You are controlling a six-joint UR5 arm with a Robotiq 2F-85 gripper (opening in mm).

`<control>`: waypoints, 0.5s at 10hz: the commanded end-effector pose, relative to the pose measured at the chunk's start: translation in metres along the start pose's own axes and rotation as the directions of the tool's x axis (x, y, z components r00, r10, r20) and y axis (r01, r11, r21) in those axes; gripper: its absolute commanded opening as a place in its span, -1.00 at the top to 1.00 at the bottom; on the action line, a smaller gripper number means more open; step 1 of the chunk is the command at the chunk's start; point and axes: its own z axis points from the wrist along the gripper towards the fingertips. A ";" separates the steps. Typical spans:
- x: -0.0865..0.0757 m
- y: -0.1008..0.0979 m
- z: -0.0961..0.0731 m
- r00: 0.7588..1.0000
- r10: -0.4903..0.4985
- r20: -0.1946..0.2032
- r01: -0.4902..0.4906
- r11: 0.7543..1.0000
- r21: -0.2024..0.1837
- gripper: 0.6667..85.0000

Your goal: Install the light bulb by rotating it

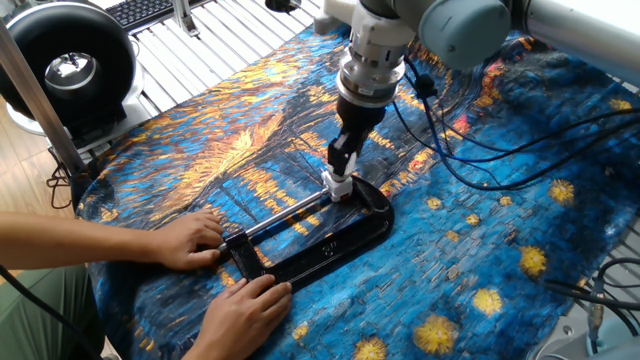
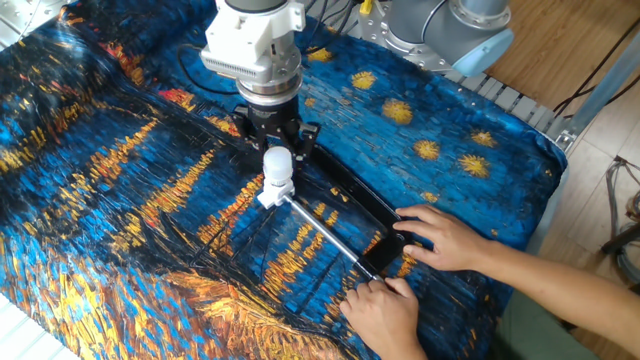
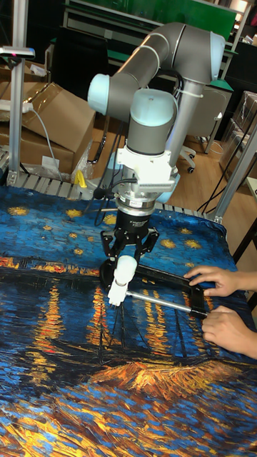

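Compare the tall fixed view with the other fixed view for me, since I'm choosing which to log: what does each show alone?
Only the tall fixed view shows cardboard boxes and the arm's full elbow. Only the other fixed view shows the wooden floor beyond the table edge. Both show the end effector around the light bulb, the black clamp on the painted cloth, and the person's hands steadying it.

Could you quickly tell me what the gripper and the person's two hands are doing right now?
Gripper: opening around the light bulb.
One hand: pressing on the black clamp.
Other hand: resting at the clamp's near end.
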 end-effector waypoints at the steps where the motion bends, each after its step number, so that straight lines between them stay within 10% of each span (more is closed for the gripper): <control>1: -0.004 0.003 0.000 1.000 -0.024 0.016 0.024 1.000 -0.007 -0.39; 5: 0.007 0.005 -0.014 0.989 -0.140 -0.041 0.140 0.990 -0.008 -0.57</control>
